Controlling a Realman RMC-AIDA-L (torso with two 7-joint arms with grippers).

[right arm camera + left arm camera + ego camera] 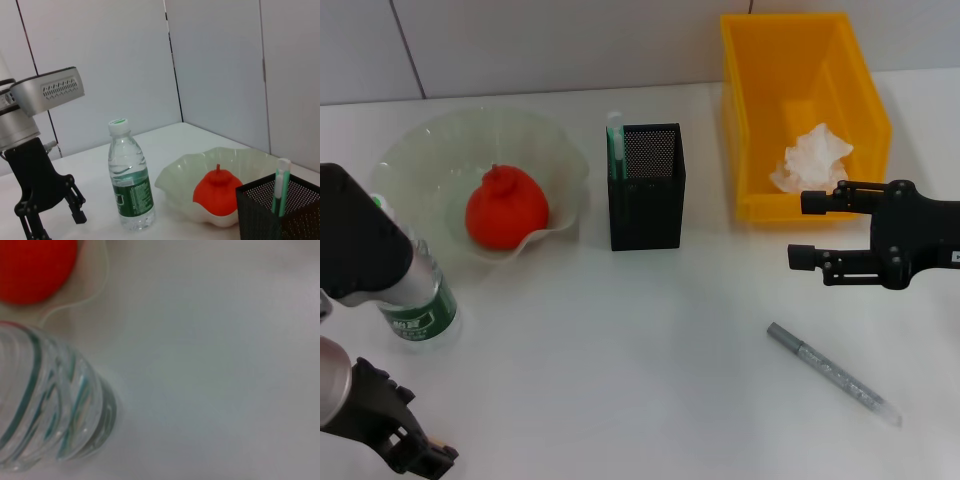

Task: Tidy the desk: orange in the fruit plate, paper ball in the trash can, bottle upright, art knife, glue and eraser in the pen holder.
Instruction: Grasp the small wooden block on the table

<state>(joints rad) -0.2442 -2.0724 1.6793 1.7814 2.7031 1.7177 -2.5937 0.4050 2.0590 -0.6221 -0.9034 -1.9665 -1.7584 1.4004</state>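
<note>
1. Head view: I look down on a smooth white desk [650, 360]. At back left sits a translucent, wavy-rimmed fruit plate [420, 160] holding a matte orange [506, 208] with a small nub on top. Just beside the plate, nearer me, a clear ribbed water bottle [418, 300] with a green label stands upright, partly hidden by my left arm. My left gripper [415, 452] hangs low at the near left edge, apart from the bottle; I cannot tell how its jaws stand here. In the middle is a square black mesh pen holder [647, 190] with a green-and-white glue stick [615, 150] standing in its left corner. The yellow plastic bin serving as trash can [760, 120] holds a crumpled white paper ball [812, 160]. My right gripper [804, 230] hovers just in front of the bin, jaws apart, holding nothing. A slim grey art knife [832, 373] lies diagonally on the desk, near right.

2. Left wrist view: the bottle's ribbed clear wall [50, 410] fills one corner, the orange [35, 267] and plate rim behind it.

3. Right wrist view: bottle [130, 185], fruit plate [190, 175], orange [218, 192], pen holder [270, 210] and glue stick [281, 185]; my left gripper [47, 220] shows its black fingers spread, empty.
</note>
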